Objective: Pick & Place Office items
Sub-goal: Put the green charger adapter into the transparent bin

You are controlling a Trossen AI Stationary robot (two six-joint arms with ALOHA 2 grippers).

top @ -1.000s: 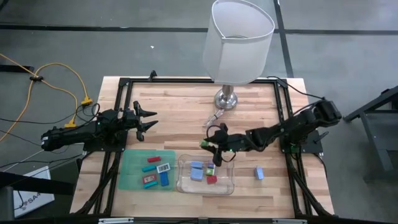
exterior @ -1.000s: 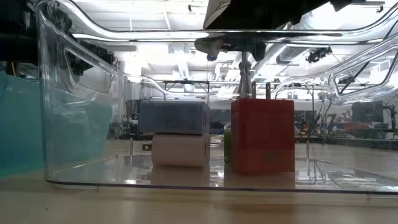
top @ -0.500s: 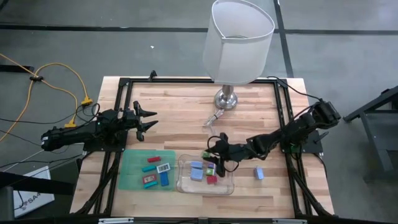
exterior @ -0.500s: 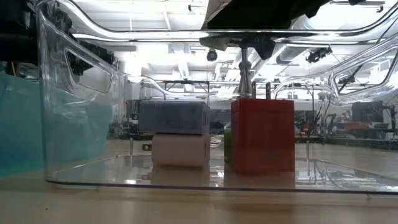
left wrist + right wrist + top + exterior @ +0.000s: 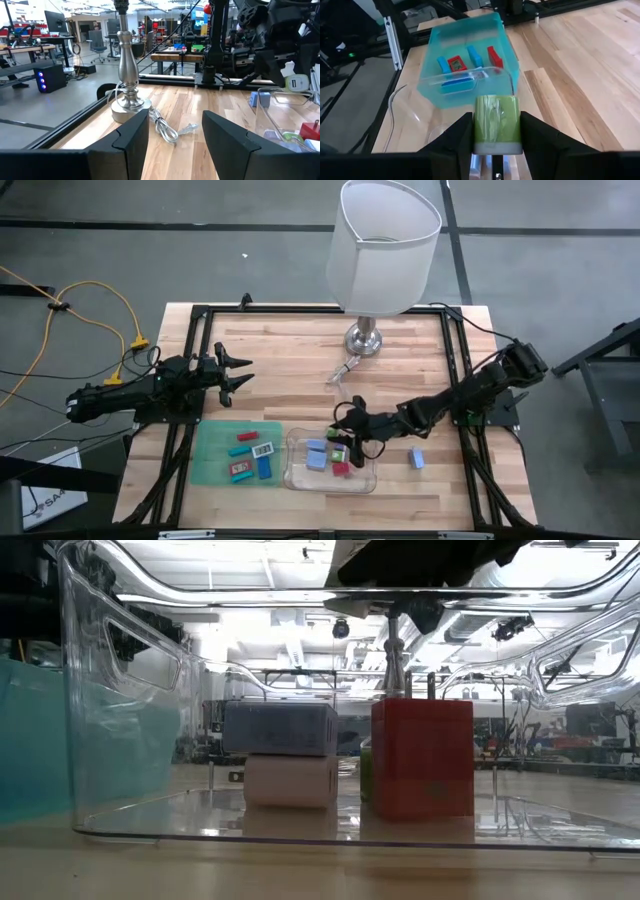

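Right gripper [image 5: 496, 131] grasps the green block [image 5: 497, 122], hanging above the clear tray [image 5: 368, 477]; teal bin [image 5: 440, 90] lies at nine o'clock.

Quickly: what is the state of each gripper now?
Left gripper: open, holding nothing, waiting at the table's left edge.
Right gripper: shut on the green block, above the clear tray.

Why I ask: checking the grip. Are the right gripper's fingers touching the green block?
Touching. The right wrist view shows the green block pinched in the right gripper, with a dark finger pressed against each side and no gap visible.
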